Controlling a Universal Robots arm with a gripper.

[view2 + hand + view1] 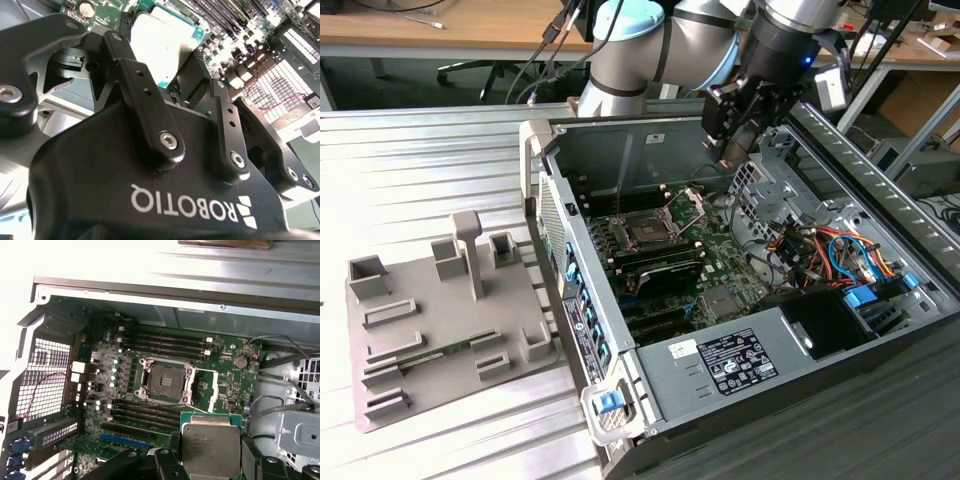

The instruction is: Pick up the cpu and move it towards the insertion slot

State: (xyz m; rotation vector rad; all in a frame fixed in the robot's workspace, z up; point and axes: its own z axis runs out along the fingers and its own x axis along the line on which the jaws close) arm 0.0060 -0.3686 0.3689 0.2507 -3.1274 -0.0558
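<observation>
My gripper (172, 87) is clamped on the cpu (211, 447), whose lower edge is cut off in the first wrist view and whose silvery face is washed out behind my black fingers (145, 102) in the second wrist view. I hold it in the air above the motherboard (220, 355), near but apart from the insertion slot (164, 382), which lies with its retaining bracket (211, 389) swung aside. The open computer case (740, 360) lies on a ribbed metal table (420, 170) beside a grey fixture plate (440, 330), with a wooden desk (450, 25) at the back.

Bright overhead light — blown-out glare
</observation>
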